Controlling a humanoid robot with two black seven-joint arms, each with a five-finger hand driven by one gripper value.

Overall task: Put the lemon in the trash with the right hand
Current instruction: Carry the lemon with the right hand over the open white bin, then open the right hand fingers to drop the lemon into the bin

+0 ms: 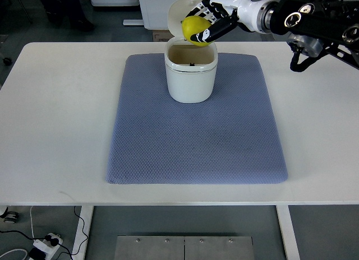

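Right hand point(216, 22) grips the lemon point(196, 29), which I'm holding over the bin point(190, 75) mouth's twelve-o'clock rim; opening lies toward six.

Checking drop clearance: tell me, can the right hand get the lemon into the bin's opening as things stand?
Probably yes: the right hand holds the lemon above the bin, whose lid stands open.
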